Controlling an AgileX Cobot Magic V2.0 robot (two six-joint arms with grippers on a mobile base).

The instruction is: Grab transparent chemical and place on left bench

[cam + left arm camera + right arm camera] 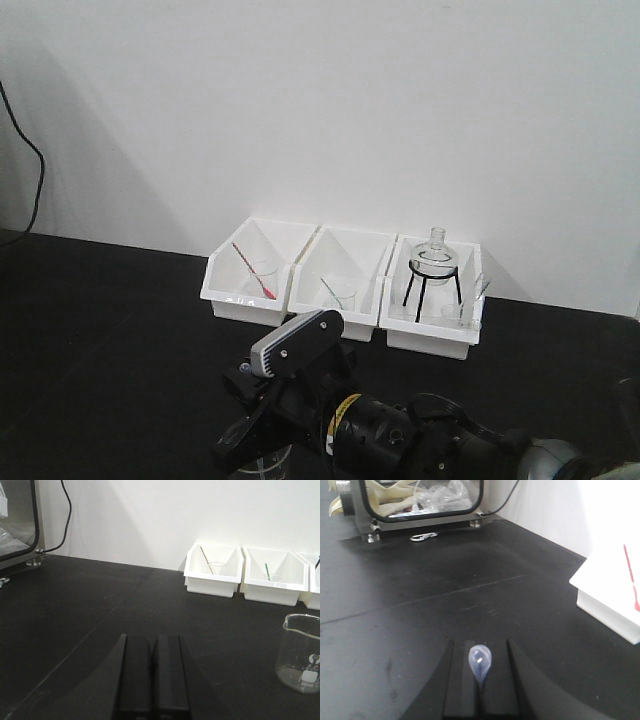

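Observation:
The clear glass beaker (301,654) with white printed marks stands on the black left bench (90,605), right of my left gripper (152,639), which is shut and empty low over the bench. No pipette shows in the beaker in this view. My right gripper (480,647) is shut on the translucent bulb of a pipette (480,661); the pipette's stem is hidden between the fingers. In the front view the right gripper (243,438) points down and left just over the beaker's rim (266,464) at the bottom edge.
Three white bins stand in a row against the white wall: one with a red pipette (255,270), one with a small beaker (338,282), one with a round flask on a black tripod (435,278). A glass-fronted box (420,500) stands far left.

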